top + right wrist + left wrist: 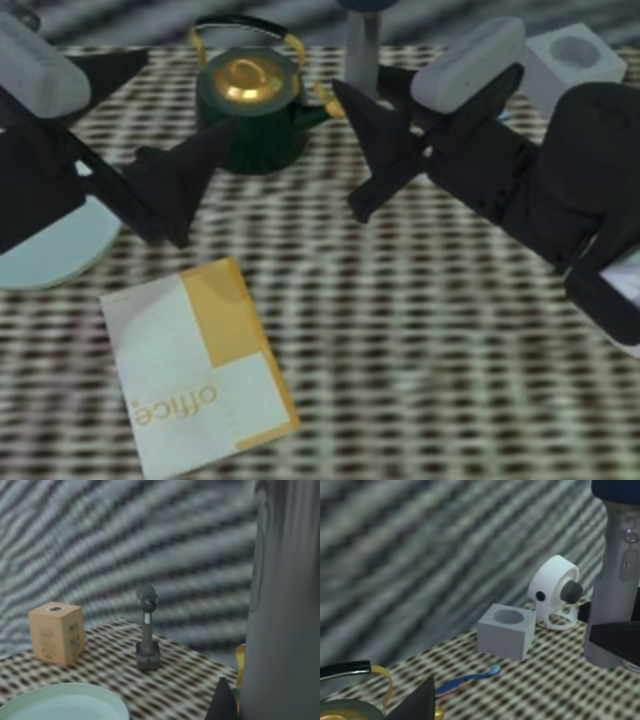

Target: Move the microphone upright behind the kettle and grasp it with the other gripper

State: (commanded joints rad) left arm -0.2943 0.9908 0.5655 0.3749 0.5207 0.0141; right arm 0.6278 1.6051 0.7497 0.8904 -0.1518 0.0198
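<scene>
My right gripper [372, 150] is up near the far edge of the table. It is closed tight on the slim grey handle of the microphone with the dark blue foam head [361, 45]. The microphone stands straight up, just to the right of the squat round dark green kettle with the shiny gold lid [250, 100].

The left wrist view shows the grey handle [615, 575] with a black finger pressed on it low down, which the top view hides. It also shows a grey block with a round hole [505, 630], a white round gadget with a dark knob [555, 592] and a thin blue toothbrush [467, 680].

Only the right wrist view shows a small tan box [55, 632] and a dark grey tool standing up [146, 630].

My left gripper [185, 185] hangs just left of the kettle, beside a pale green plate [50, 250]. I cannot tell if its fingers are apart or together.

A white and yellow booklet [200, 370] lies at the near left.
</scene>
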